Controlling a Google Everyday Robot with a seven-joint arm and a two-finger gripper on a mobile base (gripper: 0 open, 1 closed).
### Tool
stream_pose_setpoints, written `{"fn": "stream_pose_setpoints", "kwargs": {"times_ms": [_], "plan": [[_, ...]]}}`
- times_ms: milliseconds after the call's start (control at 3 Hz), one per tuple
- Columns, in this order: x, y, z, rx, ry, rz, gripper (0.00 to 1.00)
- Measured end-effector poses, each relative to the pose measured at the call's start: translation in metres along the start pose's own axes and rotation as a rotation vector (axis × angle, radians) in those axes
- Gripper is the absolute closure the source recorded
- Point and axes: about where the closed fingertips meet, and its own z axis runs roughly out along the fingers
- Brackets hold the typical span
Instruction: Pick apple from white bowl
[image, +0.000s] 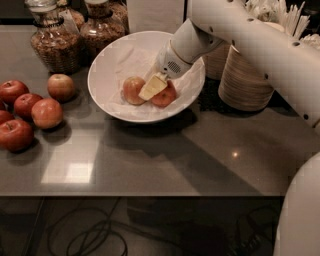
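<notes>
The white bowl (101, 98), lined with crumpled white paper, stands at the back middle of the dark table. Two apples lie in it side by side. The deep red apple (167, 97) is on the right and a paler yellow-orange apple (131, 90) is on the left. My gripper (155, 90) reaches down into the bowl from the upper right. Its yellowish tip sits between the two apples, against the red apple's upper left side and partly covering it. My white arm (240, 35) crosses over the bowl's right rim.
Several red apples (46, 113) lie loose on the table at the left. Two glass jars (52, 42) stand at the back left. Stacks of tan paper bowls (246, 82) stand right of the white bowl, under my arm. Cables lie below the table's front edge.
</notes>
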Motion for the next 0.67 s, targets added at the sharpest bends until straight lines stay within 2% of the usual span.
{"fn": "stream_pose_setpoints", "kwargs": {"times_ms": [333, 667], "plan": [[-0.0020, 0.0012, 0.0005, -0.013, -0.009, -0.002, 1.00], [-0.0020, 0.0012, 0.0005, -0.013, -0.009, -0.002, 1.00]]}}
